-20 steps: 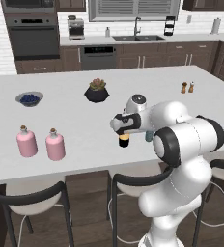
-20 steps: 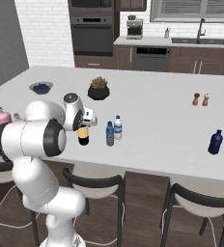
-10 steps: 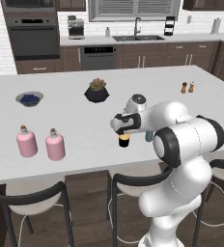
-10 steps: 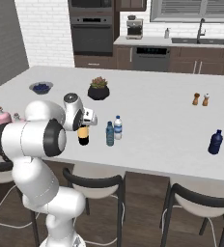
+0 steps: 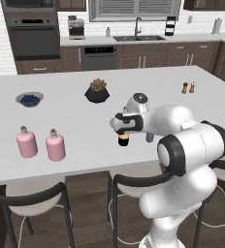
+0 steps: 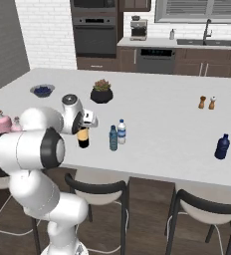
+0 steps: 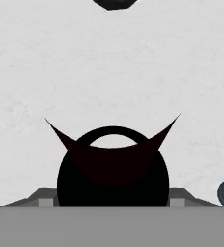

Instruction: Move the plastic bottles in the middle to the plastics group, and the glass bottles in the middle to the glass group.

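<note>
The white island counter point(image 5: 85, 145) is used as the sorting surface, and the groups are kept at its two ends so that a bottle from the middle has to be carried sideways. The Franka arm point(image 5: 192, 145) is bent low over the counter's near edge, so that its gripper point(image 5: 124, 130) is brought down from above on the wine bottle point(image 5: 123, 141). The bottle is seen upright and appears to be lifted slightly off the counter. In the hand view its dark round top point(image 7: 113, 169) is framed between the two fingers, and the jaws are judged to be closed against its sides, at a middling width; it is judged to be held.

Well to the left of the wine bottle, the two pink flasks point(image 5: 26, 143) point(image 5: 55, 145) are set side by side as the glass group, and the counter between is bare, so the way there is judged free. Far to the right of the wine bottle, the dark blue bottle point(image 6: 222, 146) is stood alone as the plastics group. Just to the right of the wine bottle, the clear water bottle point(image 6: 121, 131) is left waiting, with a teal bottle point(image 6: 113, 138) beside it; both could be knocked by the hand. Behind the wine bottle, a potted succulent point(image 5: 97, 90) is placed; behind and to the left a bowl of blueberries point(image 5: 29, 99), and behind and to the right two small shakers point(image 5: 188, 87)
</note>
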You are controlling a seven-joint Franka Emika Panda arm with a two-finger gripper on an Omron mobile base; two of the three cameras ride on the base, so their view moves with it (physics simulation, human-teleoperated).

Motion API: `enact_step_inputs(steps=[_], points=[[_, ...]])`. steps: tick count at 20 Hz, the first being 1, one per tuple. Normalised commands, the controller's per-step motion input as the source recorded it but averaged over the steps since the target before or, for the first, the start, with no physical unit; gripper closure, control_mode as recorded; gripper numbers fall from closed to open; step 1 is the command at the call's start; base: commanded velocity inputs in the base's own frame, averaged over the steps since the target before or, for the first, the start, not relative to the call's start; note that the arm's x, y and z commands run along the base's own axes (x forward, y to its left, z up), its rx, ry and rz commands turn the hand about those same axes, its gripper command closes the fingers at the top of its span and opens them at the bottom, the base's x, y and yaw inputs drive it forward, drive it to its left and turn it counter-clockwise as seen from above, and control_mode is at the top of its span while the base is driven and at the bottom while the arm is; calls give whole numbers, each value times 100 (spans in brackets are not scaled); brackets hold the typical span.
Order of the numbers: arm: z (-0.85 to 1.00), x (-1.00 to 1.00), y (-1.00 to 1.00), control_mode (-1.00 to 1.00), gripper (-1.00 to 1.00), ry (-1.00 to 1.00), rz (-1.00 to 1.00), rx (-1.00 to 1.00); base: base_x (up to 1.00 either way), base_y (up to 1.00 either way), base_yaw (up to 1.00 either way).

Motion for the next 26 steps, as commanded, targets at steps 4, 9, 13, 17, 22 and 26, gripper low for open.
enact_step_inputs(steps=[4,9,13,17,22,26], points=[[61,-43,78,-100,100,-5,25,0,0,0,0],[38,-14,100,-100,100,0,34,0,0,0,0],[8,0,99,-100,100,0,35,0,0,0,0],[-4,-4,57,-100,100,-8,21,-3,0,0,0],[0,0,44,-100,100,-6,16,-9,0,0,0],[0,0,36,-100,100,0,17,-1,0,0,0]])
